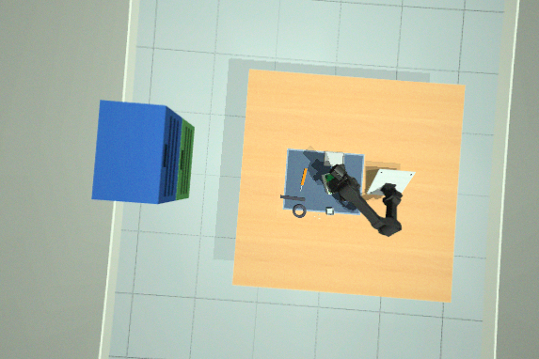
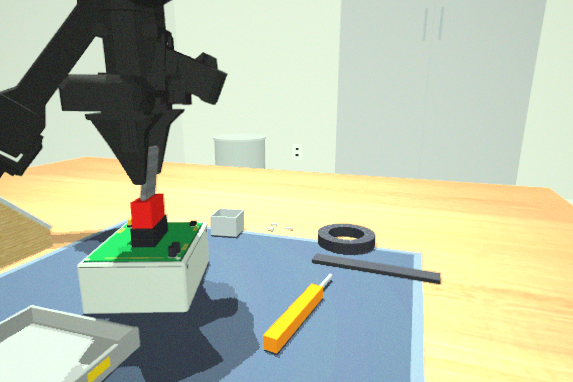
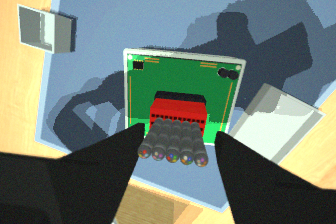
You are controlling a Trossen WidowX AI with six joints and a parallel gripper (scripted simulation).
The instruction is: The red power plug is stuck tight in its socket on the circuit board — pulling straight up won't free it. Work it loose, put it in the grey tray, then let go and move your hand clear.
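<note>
Robot arm (image 1: 365, 209) (image 2: 56, 55), one, matt black throughout; links straight and bar-like, joint housings blocky and angular; one thin pale line along a lower housing; boxy projections on either side above the claw (image 2: 148, 181) (image 3: 180, 131); claw black, two fingers, wedge-shaped, tapering to narrow tips; cables, none discernible on the dark casing
</note>
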